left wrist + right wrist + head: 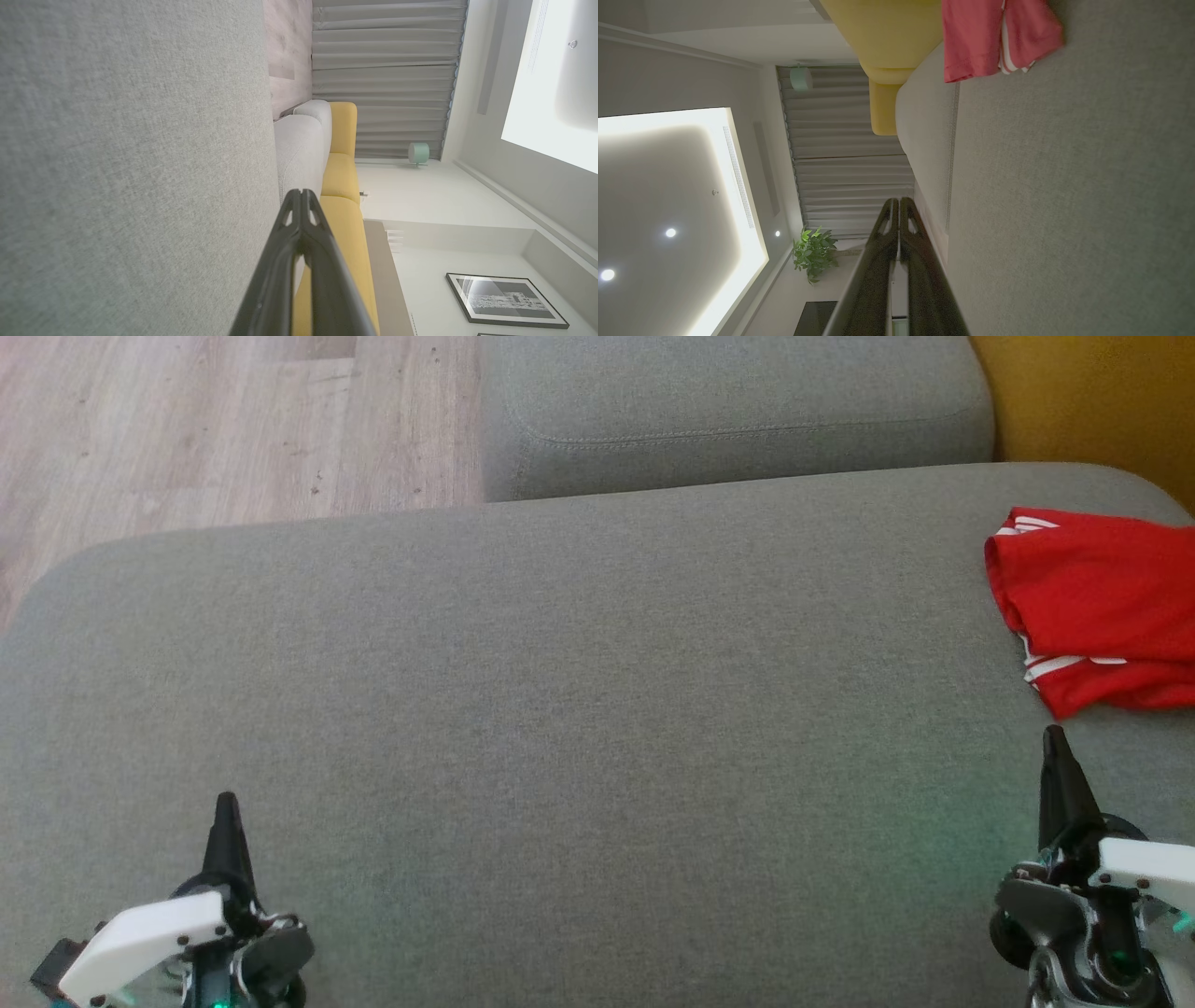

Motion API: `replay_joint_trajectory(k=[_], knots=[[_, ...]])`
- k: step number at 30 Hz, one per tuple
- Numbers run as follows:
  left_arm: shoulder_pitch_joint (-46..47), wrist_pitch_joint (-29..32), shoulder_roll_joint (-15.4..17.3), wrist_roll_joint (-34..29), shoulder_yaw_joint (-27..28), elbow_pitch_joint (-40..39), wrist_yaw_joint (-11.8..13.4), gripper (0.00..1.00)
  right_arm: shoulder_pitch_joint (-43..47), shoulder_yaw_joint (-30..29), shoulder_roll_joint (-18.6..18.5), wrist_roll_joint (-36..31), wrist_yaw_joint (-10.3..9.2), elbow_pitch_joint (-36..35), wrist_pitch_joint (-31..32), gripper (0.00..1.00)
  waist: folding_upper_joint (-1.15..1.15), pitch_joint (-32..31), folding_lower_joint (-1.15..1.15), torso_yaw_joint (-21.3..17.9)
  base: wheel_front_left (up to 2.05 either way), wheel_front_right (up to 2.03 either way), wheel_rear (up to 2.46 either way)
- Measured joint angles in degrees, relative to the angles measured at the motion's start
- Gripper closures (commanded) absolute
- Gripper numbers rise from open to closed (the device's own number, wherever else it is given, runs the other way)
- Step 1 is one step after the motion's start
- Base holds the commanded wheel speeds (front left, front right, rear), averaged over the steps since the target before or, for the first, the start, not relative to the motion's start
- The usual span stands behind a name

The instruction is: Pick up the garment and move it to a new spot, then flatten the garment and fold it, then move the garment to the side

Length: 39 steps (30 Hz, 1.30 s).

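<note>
Red cloth garment w/ white stripes (1092, 607) on grey fabric sofa (560, 709): prob. light, floppy; pinch near hem. Left gripper (227, 800), right gripper (1055, 735): fingers together.

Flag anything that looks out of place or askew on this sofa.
The red garment lies rumpled at the far right edge of the grey seat cushion, its layers doubled unevenly rather than flat. Nothing else stands out.

A home living room — grey sofa (560, 709), curtains (383, 70), framed picture (504, 298), potted plant (813, 252).
</note>
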<state>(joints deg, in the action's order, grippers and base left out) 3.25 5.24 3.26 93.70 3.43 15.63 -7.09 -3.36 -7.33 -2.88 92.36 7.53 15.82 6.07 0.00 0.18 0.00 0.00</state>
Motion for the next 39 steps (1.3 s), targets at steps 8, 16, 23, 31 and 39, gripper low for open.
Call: replay_joint_trajectory(k=[8,16,23,31,39], knots=[[0.0,0.1,-0.1,-0.1,0.1,0.0,0.0,1.0,0.0,0.0,0.0,0.0,0.0,0.0,0.0,1.0,0.0,0.0,0.0,0.0,0.0,0.0,0.0],[0.0,0.3,-0.1,-0.1,0.2,0.0,0.0,1.0,0.0,-0.1,0.1,0.0,0.0,0.0,0.0,1.0,0.0,0.0,0.0,0.0,0.0,0.0,0.0],[0.0,0.3,-0.2,-0.1,0.2,0.0,0.0,1.0,0.0,-0.1,0.1,0.0,0.0,0.0,0.0,1.0,0.0,0.0,0.0,0.0,0.0,0.0,0.0],[0.0,0.3,-0.3,-0.5,0.3,0.0,0.0,1.0,0.0,-0.1,0.1,0.0,0.0,0.0,0.0,1.0,0.0,0.0,0.0,0.0,0.0,0.0,0.0],[0.0,0.3,-0.3,-0.5,0.3,0.0,0.0,1.0,0.0,-0.2,0.1,0.0,0.0,0.0,0.0,1.0,0.0,0.0,0.0,0.0,0.0,0.0,0.0]])
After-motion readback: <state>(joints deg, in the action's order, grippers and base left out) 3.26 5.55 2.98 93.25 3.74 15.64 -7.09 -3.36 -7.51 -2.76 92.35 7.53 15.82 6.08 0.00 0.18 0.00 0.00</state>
